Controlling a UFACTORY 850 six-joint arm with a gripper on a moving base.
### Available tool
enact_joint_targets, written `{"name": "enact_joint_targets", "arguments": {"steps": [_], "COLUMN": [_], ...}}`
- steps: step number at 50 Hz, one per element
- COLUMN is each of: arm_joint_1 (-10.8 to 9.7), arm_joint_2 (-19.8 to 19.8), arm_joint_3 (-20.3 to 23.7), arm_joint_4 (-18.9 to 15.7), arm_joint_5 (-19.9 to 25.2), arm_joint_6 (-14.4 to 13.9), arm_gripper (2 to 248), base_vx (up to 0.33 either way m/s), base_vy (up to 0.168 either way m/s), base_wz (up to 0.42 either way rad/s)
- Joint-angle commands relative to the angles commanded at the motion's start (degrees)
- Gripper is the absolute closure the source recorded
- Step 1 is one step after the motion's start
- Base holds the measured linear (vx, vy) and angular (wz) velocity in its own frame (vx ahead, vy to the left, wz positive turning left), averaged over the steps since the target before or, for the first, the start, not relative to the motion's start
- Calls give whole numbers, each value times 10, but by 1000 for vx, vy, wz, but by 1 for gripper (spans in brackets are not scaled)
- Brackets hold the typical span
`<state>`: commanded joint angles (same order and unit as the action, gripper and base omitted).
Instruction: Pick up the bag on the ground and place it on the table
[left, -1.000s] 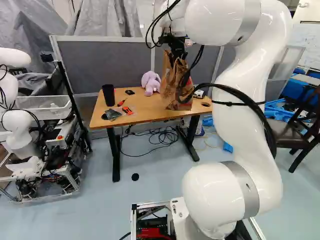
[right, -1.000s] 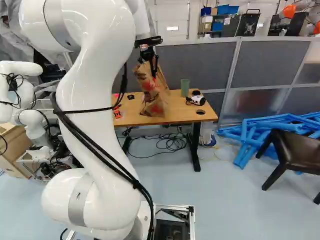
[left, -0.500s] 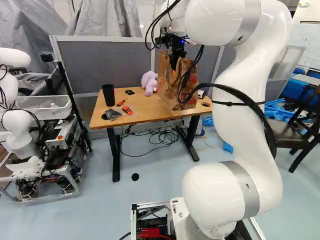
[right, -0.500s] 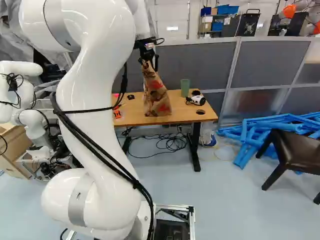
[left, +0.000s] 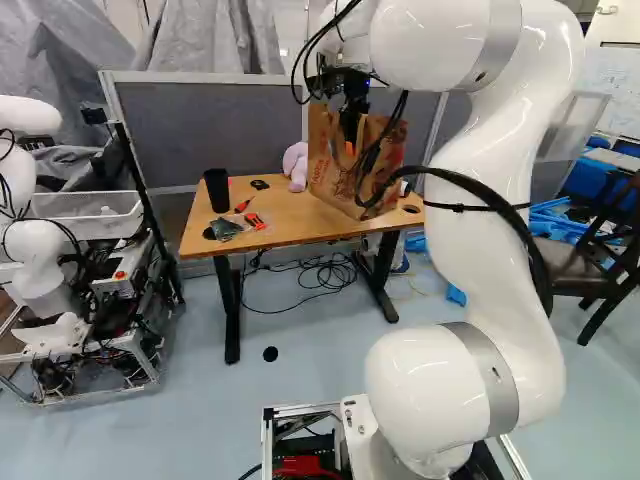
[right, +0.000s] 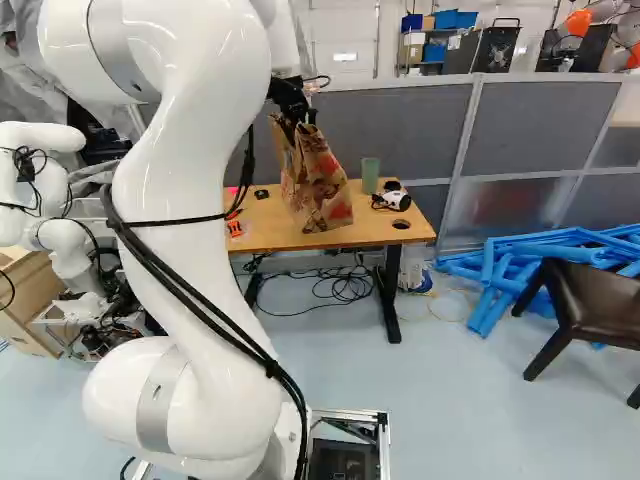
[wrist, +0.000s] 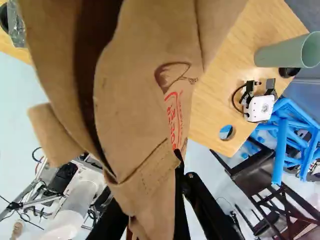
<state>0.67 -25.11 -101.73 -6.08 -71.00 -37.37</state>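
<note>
Listener: What lies to the left of the gripper (wrist: 150, 202)?

Describer: Across the left base view, from the far left: another robot (left: 35, 240), well apart from it. Nearer come a black cup (left: 216, 190), an orange tool (left: 255, 221) and a lilac plush toy (left: 296, 165), all resting on the wooden table (left: 275, 232). The plush toy is just beside the bag.

Listener: And at the gripper itself?

Describer: The brown paper bag (left: 330, 170) is below it, tilted, over the table. Its top paper runs between the fingers, which appear closed on it, so the gripper is holding the bag.

Listener: To its right?

Describer: In the right base view, a green cup (right: 370, 175) and a small white device (right: 398, 201) on the table, then blue frames (right: 560, 250) and a dark chair (right: 590, 300) farther off.

Listener: How far along is the task?

Describer: Mostly done, it seems. The bag is off the floor (left: 300, 400) and carried to the table. Whether its bottom touches the tabletop, the views cannot settle; the placing looks unfinished. What is left is likely to set the bag upright, let go and draw the gripper away. A slanted bag could tip once released.
</note>
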Motion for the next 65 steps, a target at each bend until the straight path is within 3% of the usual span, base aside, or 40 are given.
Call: {"name": "enact_joint_targets", "arguments": {"steps": [65], "arm_joint_1": [0], "arm_joint_2": [0], "arm_joint_3": [0], "arm_joint_4": [0], "arm_joint_5": [0], "arm_joint_6": [-391], "arm_gripper": [229], "base_vx": [0], "base_vy": [0], "base_wz": [0]}}
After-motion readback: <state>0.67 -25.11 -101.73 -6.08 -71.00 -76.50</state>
